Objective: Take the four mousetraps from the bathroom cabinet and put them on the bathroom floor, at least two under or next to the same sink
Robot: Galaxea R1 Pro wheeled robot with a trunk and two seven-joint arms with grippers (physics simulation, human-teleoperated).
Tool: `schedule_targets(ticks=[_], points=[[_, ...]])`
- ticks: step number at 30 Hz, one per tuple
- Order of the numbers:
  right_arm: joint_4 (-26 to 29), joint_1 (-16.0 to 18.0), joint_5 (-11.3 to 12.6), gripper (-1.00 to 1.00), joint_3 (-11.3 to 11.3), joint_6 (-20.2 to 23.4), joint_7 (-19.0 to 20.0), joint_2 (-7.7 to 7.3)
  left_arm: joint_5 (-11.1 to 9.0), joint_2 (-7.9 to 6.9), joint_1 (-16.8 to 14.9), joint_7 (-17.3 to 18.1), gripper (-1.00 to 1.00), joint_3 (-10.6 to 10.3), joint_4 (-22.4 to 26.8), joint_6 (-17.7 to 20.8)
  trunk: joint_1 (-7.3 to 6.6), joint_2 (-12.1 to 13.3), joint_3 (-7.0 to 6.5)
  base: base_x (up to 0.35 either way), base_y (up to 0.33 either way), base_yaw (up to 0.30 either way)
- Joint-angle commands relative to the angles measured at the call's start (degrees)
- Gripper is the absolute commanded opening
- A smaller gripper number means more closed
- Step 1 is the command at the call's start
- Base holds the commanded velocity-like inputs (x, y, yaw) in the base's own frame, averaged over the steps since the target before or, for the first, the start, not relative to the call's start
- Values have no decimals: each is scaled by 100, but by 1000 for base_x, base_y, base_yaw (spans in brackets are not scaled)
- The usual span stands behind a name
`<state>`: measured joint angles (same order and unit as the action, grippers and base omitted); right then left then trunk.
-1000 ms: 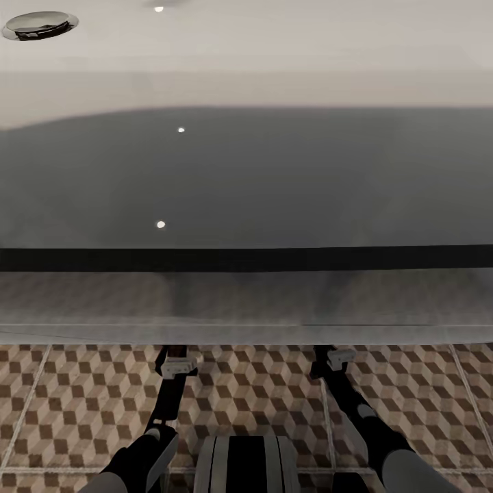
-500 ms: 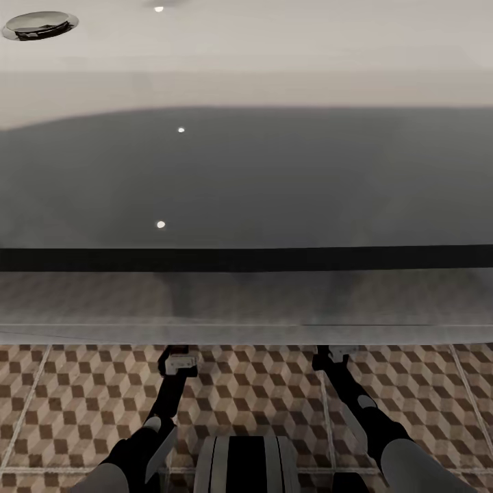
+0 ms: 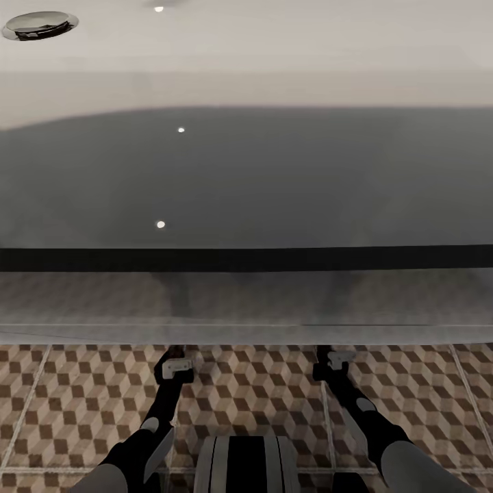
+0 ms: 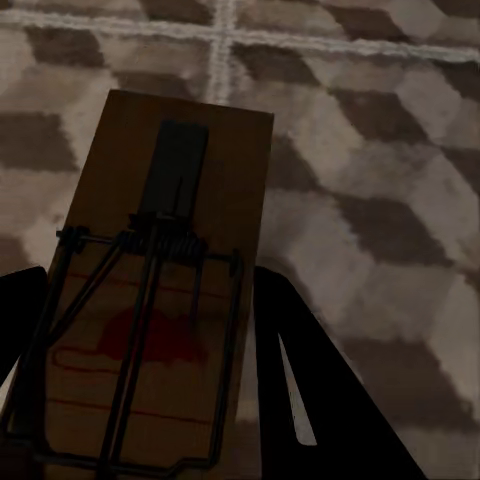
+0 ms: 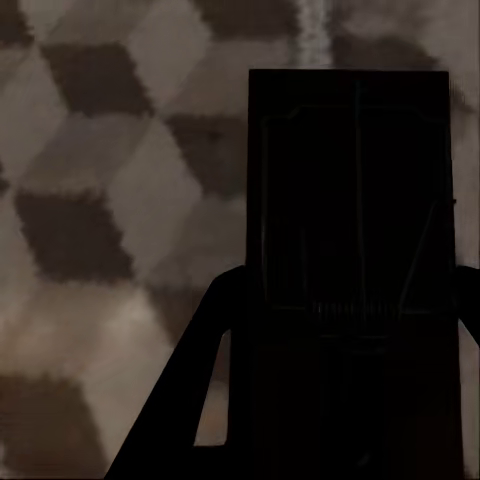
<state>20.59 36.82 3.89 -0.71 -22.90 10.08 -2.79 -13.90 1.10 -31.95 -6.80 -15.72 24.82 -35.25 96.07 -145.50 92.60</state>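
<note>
- Your left gripper (image 4: 140, 400) had its jaws closed on a mousetrap (image 4: 160, 290), held above the bathroom floor (image 4: 380, 180).
- Your right gripper (image 5: 340, 400) gripped a second, shadowed mousetrap (image 5: 350, 200) the same way.
- A white sink counter (image 3: 246, 308) overhung both arms, its drain (image 3: 40, 24) far left.

Right wrist: mousetrap (image 5: 350, 230) in deep shadow, mechanism barely legible. Left wrist: mousetrap (image 4: 150, 300) cut by frame edge.
</note>
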Motion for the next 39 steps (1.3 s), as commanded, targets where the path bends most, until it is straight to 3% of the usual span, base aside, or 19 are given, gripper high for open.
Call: schedule_targets(ticks=[1, 7, 10, 22, 30, 39], points=[[-11, 2, 27, -100, -7, 24, 34, -2, -11, -6, -4, -70, -100, -42, -10, 48, -1, -1, 3, 0, 0, 0], [-19, 2, -8, -100, 0, 123, 14, -2, -23, -4, -4, -83, -100, 121, 50, 933, -1, -1, 3, 0, 0, 0], [-8, 5, -16, -100, 0, 135, -11, -2, -24, 7, -4, -86, -100, 167, 113, 1092, -1, -1, 3, 0, 0, 0], [7, 10, -92, -100, 0, 153, -220, -2, -28, 8, -4, -80, -100, 191, 166, 1187, -1, -1, 3, 0, 0, 0], [35, 18, -128, -100, 0, 776, -225, -11, -31, 21, -4, -71, -100, 200, 305, 1345, -1, -1, 3, 0, 0, 0], [80, 18, -134, -100, 7, 860, -225, -96, -35, 7, -4, -76, -100, 296, 315, 1493, -1, -1, 3, 0, 0, 0]])
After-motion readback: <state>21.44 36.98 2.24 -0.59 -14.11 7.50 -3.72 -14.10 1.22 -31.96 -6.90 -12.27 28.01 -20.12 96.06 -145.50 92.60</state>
